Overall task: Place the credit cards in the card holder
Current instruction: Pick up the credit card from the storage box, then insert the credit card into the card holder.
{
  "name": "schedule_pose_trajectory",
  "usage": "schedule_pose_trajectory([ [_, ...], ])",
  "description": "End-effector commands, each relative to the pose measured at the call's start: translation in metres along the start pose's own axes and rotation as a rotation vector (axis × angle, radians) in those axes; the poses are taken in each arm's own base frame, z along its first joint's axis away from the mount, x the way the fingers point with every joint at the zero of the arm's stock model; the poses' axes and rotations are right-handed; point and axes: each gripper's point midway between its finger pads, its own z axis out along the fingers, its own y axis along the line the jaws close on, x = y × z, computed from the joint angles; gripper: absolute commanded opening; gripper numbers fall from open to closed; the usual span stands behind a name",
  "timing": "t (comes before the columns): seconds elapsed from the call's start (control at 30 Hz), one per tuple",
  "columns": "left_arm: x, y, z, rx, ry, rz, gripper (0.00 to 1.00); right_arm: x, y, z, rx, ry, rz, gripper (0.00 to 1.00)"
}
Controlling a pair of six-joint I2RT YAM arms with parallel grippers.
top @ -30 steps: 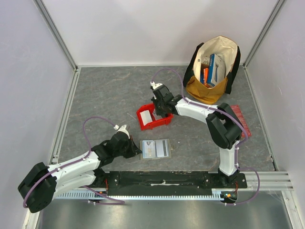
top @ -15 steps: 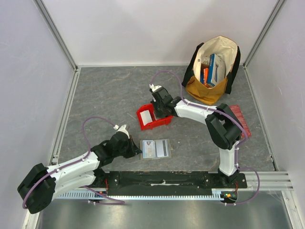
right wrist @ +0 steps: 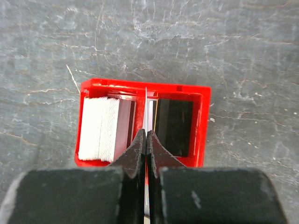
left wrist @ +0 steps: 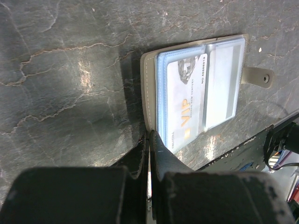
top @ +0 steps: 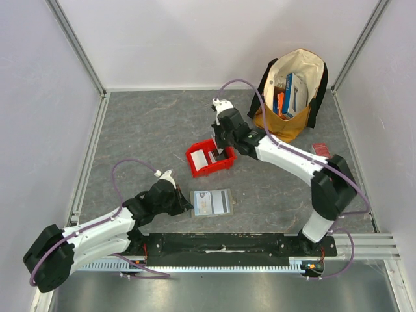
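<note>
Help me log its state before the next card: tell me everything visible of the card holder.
The card holder lies open and flat on the grey table, near the arm bases. It has a grey-olive cover, a snap tab on one side and clear plastic sleeves. One sleeve shows a pale card printed VIP. The left end effector, fingers closed, meets its cover edge and seems to pinch it.

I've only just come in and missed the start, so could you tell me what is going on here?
The robot is loading cards into an open card holder. The left gripper is shut on its near edge, apparently steadying it, and a VIP card already sits in a sleeve. The right gripper is over the red bin, shut on a thin card seen edge-on. A white stack of cards fills the bin's left side.
</note>
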Motion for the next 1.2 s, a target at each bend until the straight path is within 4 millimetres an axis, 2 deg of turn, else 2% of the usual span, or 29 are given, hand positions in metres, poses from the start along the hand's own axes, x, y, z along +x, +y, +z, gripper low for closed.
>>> schedule_pose_trajectory([
  [0.0,-0.004,-0.002,-0.002,0.007,-0.018,-0.004,0.02,-0.025,-0.004,-0.04,-0.002,-0.123,0.044,0.0],
  [0.1,-0.003,-0.001,-0.002,0.006,-0.016,-0.003,0.02,-0.02,-0.004,-0.061,-0.029,-0.15,0.092,0.0],
  [0.17,-0.003,-0.002,-0.002,0.008,-0.015,-0.003,0.02,-0.01,-0.003,-0.071,-0.056,-0.146,0.126,0.0],
  [0.43,-0.004,-0.003,-0.001,0.009,-0.012,-0.001,0.02,0.065,0.016,-0.096,-0.224,-0.06,0.392,0.0],
  [0.63,-0.003,-0.005,-0.001,0.015,-0.009,-0.003,0.02,0.112,0.03,-0.095,-0.251,0.001,0.466,0.0],
  [0.77,-0.002,-0.004,-0.001,0.014,0.001,-0.001,0.02,0.135,0.04,-0.09,-0.236,0.05,0.454,0.0],
  [1.17,-0.001,-0.005,0.0,0.017,0.005,-0.004,0.02,0.178,0.03,-0.082,-0.133,0.093,0.426,0.0],
])
